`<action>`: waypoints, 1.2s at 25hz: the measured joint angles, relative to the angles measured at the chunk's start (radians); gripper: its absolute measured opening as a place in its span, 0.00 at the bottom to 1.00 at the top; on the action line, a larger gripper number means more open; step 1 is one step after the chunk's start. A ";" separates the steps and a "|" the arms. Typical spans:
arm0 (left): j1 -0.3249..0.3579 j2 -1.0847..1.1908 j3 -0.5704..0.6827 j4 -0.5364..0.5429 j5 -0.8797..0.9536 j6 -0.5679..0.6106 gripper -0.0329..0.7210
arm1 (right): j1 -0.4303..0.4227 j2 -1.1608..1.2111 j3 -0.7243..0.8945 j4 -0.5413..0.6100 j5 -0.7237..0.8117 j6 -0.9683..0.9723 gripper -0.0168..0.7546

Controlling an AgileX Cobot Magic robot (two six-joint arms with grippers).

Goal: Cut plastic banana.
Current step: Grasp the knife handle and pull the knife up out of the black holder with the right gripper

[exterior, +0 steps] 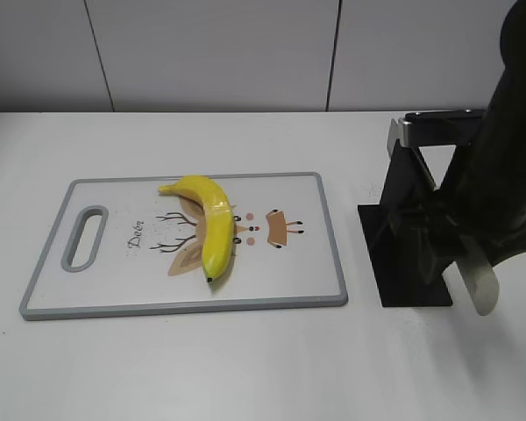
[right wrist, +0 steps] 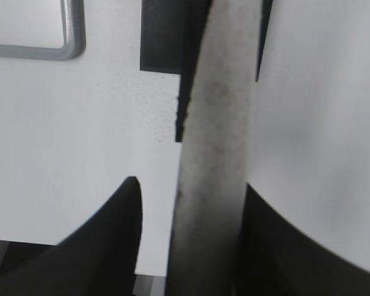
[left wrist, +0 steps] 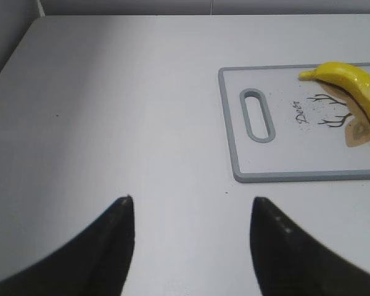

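Open table (exterior: 245, 368) around board (exterior: 114, 303); stand (exterior: 412, 254) rightward

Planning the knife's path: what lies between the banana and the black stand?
Exterior view: only cutting board surface and bare table between banana and stand.

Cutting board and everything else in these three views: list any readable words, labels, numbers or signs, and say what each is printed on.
"Deer", in script: printed on the cutting board beside its handle slot, next to the cartoon deer drawing that lies partly under the banana; also readable in the left wrist view.
No other text, number or sign shows on the black stand, the knife or the table.
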 joint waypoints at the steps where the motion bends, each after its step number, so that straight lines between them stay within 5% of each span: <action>1: 0.000 0.000 0.000 0.000 0.000 0.000 0.78 | 0.000 0.000 0.000 0.002 0.000 0.005 0.46; 6: 0.000 0.000 0.000 0.000 0.000 0.000 0.78 | 0.000 0.000 0.000 -0.009 0.012 0.022 0.24; 30: 0.000 0.000 0.000 0.000 0.000 0.000 0.78 | 0.000 -0.168 -0.019 0.022 0.072 0.035 0.24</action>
